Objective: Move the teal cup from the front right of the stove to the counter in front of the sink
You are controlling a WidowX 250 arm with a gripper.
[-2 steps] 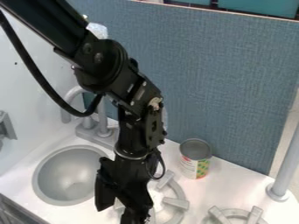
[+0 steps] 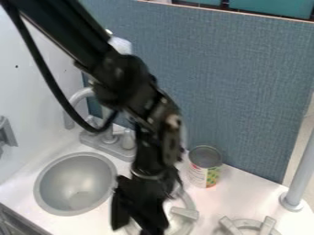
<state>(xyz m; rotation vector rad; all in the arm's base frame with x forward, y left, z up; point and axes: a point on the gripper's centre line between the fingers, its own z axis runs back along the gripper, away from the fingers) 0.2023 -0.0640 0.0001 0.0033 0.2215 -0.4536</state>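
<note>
Hanging over a burner (image 2: 184, 213), the gripper (image 2: 142, 212) is seen between the sink (image 2: 72, 181) and the can (image 2: 204, 167), which is set upright just beside the blue panel (image 2: 245, 92), but whether the gripper is spread wide or drawn narrow cannot be told.

The white tabletop (image 2: 241, 193) is holding a round gray sink basin (image 2: 75, 183), sunk into its left part. A gray faucet (image 2: 109, 146) is standing just behind the basin. Right of the basin, what is probably a burner (image 2: 186, 213) is showing in part. A labeled can (image 2: 204, 170) is standing upright behind it. Farther right, a second burner (image 2: 249, 224) is lying near a gray post (image 2: 299, 176), which is rising from a round foot.
</note>
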